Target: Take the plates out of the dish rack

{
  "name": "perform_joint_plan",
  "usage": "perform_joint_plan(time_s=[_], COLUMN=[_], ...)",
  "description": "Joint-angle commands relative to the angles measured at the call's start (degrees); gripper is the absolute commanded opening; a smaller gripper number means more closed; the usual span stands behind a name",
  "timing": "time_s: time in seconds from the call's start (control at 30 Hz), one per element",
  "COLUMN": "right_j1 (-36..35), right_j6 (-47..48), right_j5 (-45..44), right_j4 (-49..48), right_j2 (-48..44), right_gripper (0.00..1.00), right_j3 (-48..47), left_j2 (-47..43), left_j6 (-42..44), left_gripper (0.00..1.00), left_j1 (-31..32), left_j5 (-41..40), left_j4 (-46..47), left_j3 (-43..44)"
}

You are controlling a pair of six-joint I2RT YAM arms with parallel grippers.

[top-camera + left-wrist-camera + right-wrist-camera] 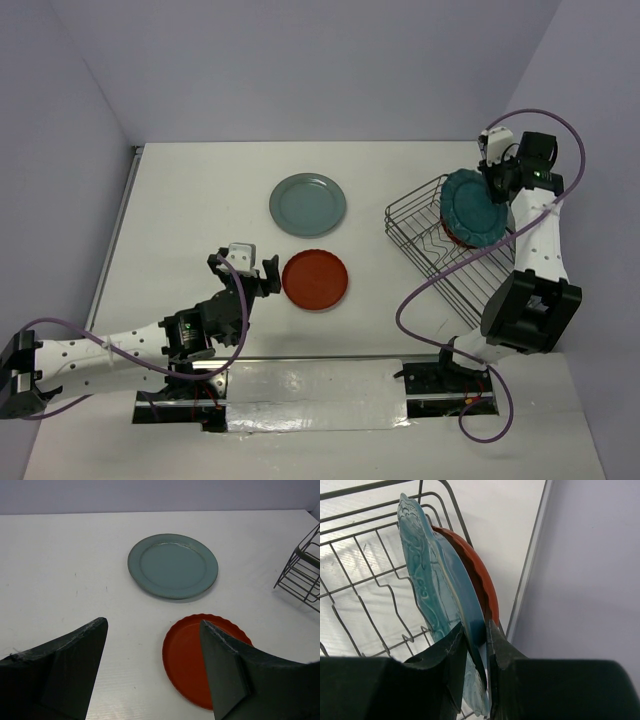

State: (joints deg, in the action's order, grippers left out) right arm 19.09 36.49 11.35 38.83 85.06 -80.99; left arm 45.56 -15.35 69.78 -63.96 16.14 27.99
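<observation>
The right tool (476, 630) is closed on the rim of the teal plate (427, 570), with one finger on each face of it. This plate stands on its edge in the dish rack (365, 580), at the end nearest to the wall. The upright red plate (479, 572) stands close behind it. The dish rack sits on the right part of the worktop (200, 200). The left tool (152, 625) is wide open and holds nothing. It hangs above the worktop, just beside the flat red plate (187, 655). Beyond this plate, a little apart, the grey-green plate (172, 565) also lies flat. Both are well apart from the dish rack.
</observation>
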Motion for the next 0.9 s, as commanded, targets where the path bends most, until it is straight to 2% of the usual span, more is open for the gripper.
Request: perform_joint_plan(time_s=[0.0,0.23,0.57,0.73,0.87], right_j1=[-0.72,-1.07,-1.08,-1.16,-1.16], right_j6=[-5.19,-6.52,-10.47,-25.63,-36.12], right_j5=[2.62,1.92,4.46,9.64,13.15], right_j4=[-3.32,-0.42,-1.47,-9.88,-16.85], right_j2=[-5.34,-5.69,-8.5,-10.61,-12.72], right_gripper=[0.0,0.0,0.0,0.0,0.0], right_j3=[-7.06,-12.52,-14.28,-13.41,-12.43], left_j2=[-0.47,-0.03,-0.74,-0.91,-5.46], left_j6=[-0.29,-0.29,-0.46,-3.27,-5.91], left_gripper=[0.86,0.86,0.86,0.85,0.83], left_j1=[-0.08,0.01,-0.08,0.01,-0.08], left_j5=[-0.54,-1.51,-1.34,-3.09,1.38], left_j4=[2.4,2.14,2.31,-1.36,-4.54], left_j3=[0.31,0.66,0.23,1.8,2.42])
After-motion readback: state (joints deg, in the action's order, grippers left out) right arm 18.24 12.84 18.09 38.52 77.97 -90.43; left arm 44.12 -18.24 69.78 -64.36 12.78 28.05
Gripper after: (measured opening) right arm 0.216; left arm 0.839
